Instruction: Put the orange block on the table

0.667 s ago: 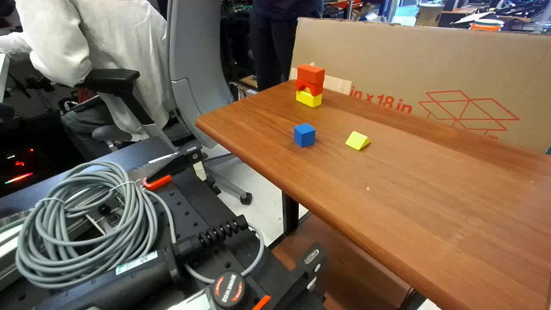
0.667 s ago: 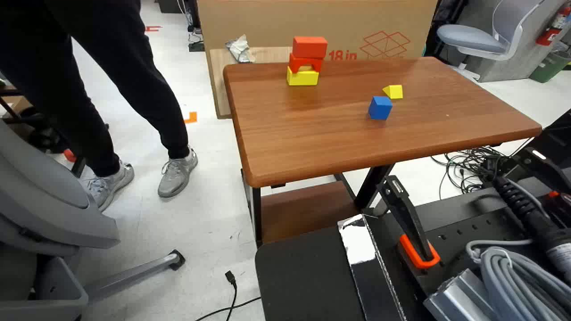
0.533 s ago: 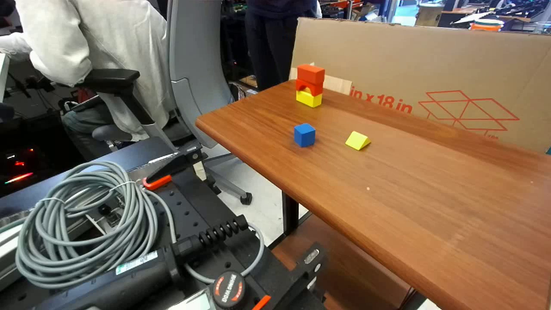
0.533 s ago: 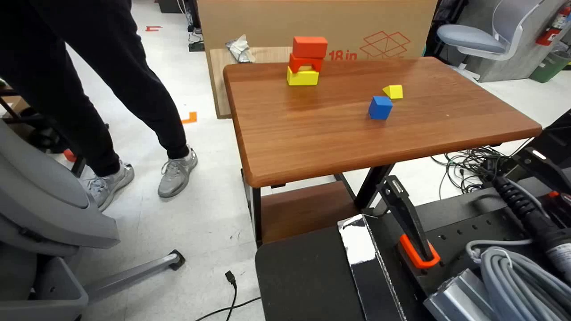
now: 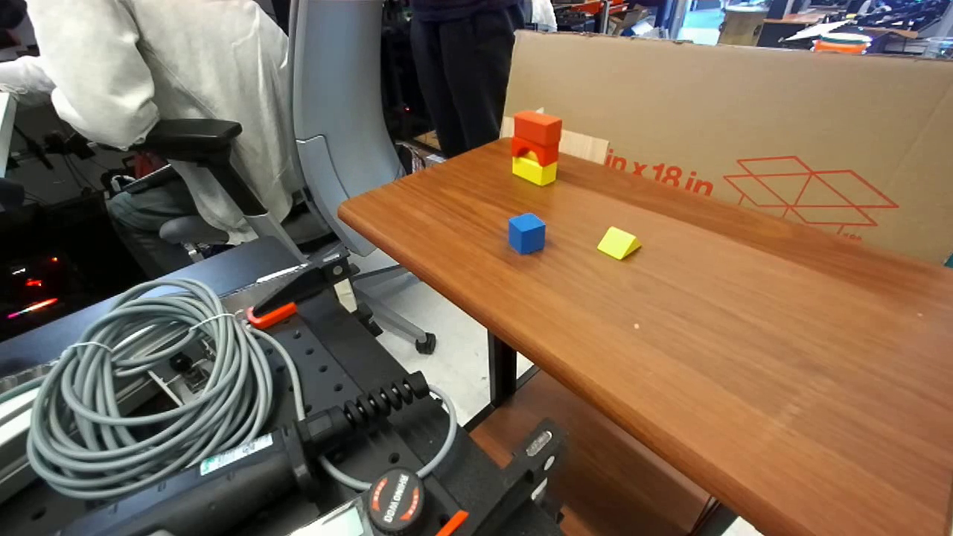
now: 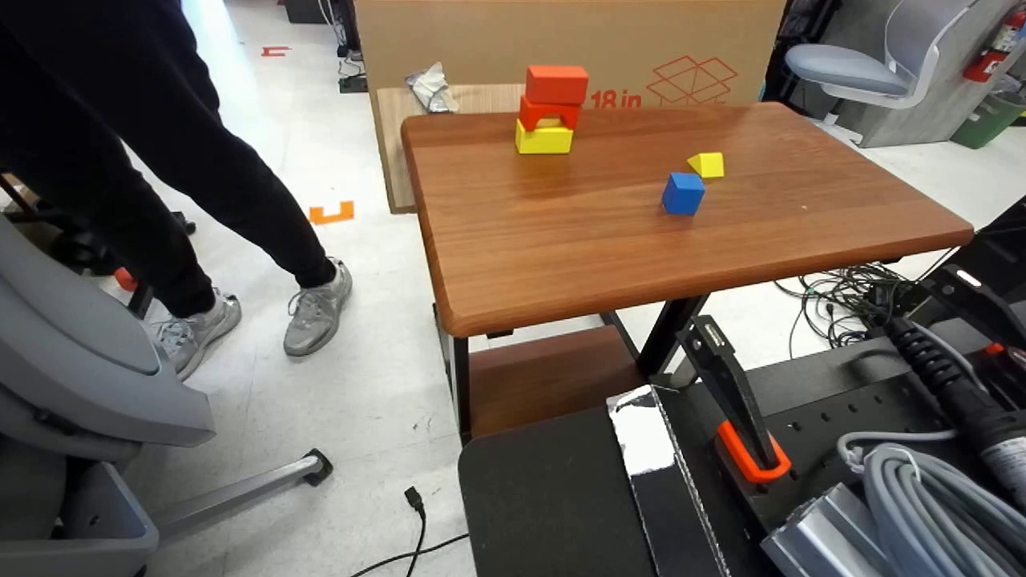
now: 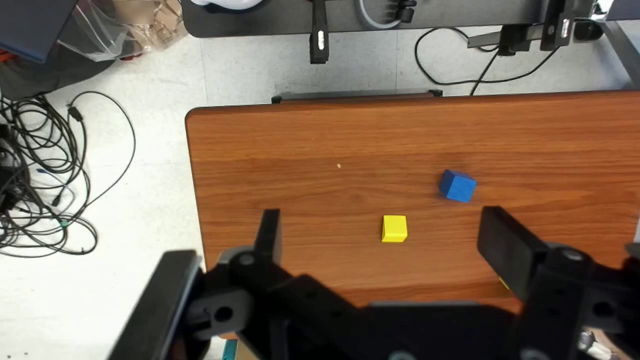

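Observation:
The orange block [image 5: 537, 128] is the top piece of a small stack on the table [image 5: 707, 335]. In an exterior view the orange block [image 6: 556, 85] rests on a redder arch-shaped block [image 6: 548, 114], which stands on a yellow block [image 6: 543, 140] on the table [image 6: 545, 256]. My gripper [image 7: 381, 224] shows only in the wrist view. It is open and empty, high above the table [image 7: 300, 145], with its fingers [image 7: 510, 250] wide apart. In that view the orange block is hidden; only a sliver of yellow shows beside the right finger.
A blue cube [image 5: 527, 234] and a yellow wedge-shaped block [image 5: 619, 243] stand on the table; both also show in the wrist view, the cube [image 7: 458, 185] and the wedge [image 7: 395, 228]. A large cardboard sheet [image 5: 707, 104] stands behind the table. Coiled cable [image 5: 156, 387] lies on the black bench.
The person standing by the table has leaned and shifted to the left in both exterior views. The blocks and the table have not moved.

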Controlling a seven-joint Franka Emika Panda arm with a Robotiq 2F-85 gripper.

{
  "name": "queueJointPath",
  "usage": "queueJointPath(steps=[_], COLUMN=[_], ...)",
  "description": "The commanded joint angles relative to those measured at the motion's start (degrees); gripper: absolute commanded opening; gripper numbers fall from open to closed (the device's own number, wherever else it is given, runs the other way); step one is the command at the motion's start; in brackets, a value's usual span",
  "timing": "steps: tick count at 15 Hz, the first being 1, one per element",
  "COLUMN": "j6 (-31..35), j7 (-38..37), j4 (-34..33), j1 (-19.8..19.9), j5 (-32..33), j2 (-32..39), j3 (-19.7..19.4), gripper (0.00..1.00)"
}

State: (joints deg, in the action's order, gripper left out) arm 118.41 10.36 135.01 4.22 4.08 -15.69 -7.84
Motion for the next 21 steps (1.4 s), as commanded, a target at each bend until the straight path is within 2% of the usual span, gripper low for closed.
queueJointPath(steps=[1,5,8,11,16,19,21], j6=[-0.1,-0.5,-0.1,3.5,7.6,8.2,8.4], j7=[0.1,-1.2,-5.9,-12.8,-26.4,-31.4,-31.2], j4=[-0.1,-0.4,-1.3,-1.9,-7.1,-11.7,-15.0], j1=[0.3,0.2,-0.9,-2.2,-4.8,-7.1,-8.5], j5=[-0.1,0.8,2.3,4.3,11.8,15.2,14.2], j2=[0.0,0.2,2.3,5.0,13.8,19.4,22.9], j3=[0.3,1.0,3.9,8.0,13.7,14.7,14.5], gripper=[1.00,1.00,1.00,1.00,1.00,1.00,1.00])
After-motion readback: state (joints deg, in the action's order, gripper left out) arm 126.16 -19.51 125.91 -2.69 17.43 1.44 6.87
